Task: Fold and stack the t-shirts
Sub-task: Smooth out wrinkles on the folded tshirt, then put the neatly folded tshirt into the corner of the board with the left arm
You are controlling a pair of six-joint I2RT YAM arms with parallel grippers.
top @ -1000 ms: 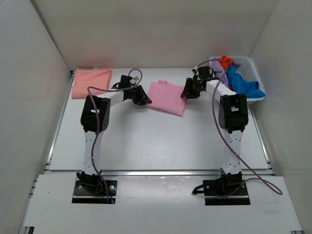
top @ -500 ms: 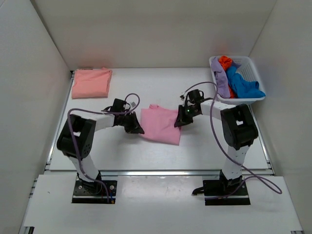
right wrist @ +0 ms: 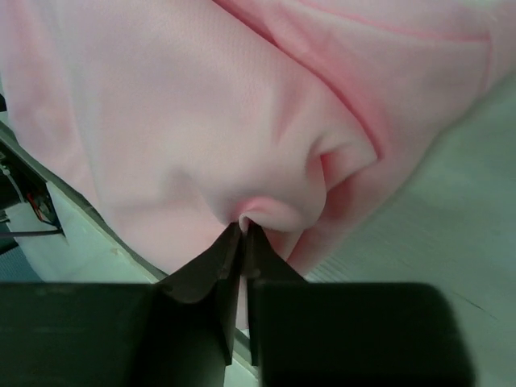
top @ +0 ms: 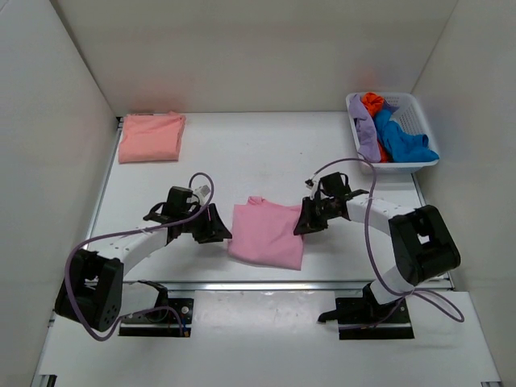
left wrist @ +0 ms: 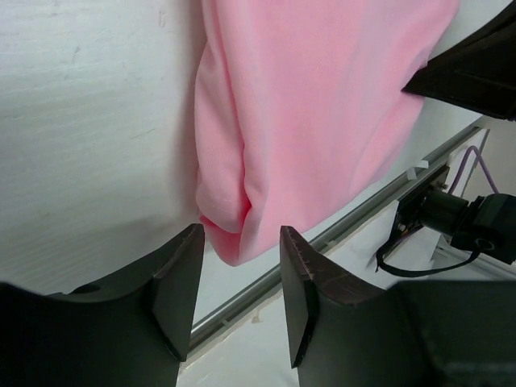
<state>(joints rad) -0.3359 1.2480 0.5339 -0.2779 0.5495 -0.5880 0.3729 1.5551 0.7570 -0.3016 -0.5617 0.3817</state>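
Observation:
The light pink t-shirt (top: pixel 266 234) lies folded near the table's front edge; it also shows in the left wrist view (left wrist: pixel 306 105) and in the right wrist view (right wrist: pixel 201 121). My left gripper (top: pixel 219 230) is open at the shirt's left edge, its jaws apart with the shirt's corner just beyond them (left wrist: pixel 239 242). My right gripper (top: pixel 302 222) is shut on a pinch of the pink cloth at its right edge (right wrist: pixel 244 226). The salmon-peach t-shirt (top: pixel 151 137) lies folded at the back left.
A white lattice basket (top: pixel 419 117) at the back right holds blue, orange and lavender clothes. A metal rail (top: pixel 266 285) marks the table's front edge just below the pink shirt. White walls enclose the table.
Both arms have dragged the pink shirt from the table's middle toward the front edge. The left gripper's jaws now stand open off the shirt's corner; the right gripper still grips it.

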